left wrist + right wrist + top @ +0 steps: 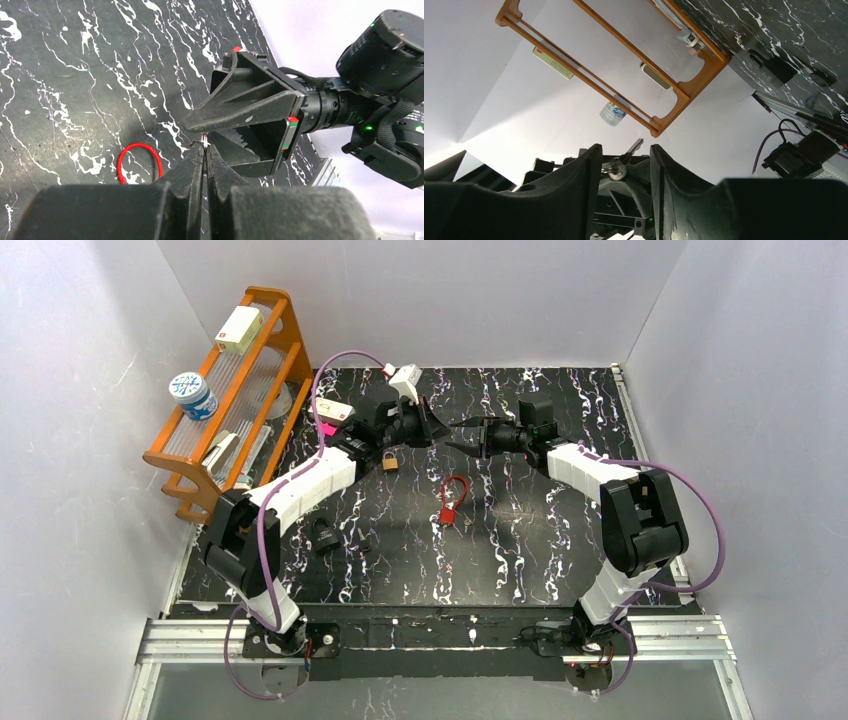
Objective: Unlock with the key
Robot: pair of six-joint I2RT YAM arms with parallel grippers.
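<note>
Key, pinched at the left claw's tip, sits between the right claw's spread fingers, blade slanting across the gap.

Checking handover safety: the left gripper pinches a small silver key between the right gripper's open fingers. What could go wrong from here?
The left gripper holds the small silver key only at its fingertips, so it could slip and drop onto the black marbled mat. The open right gripper may close off-centre and twist the key loose.
</note>
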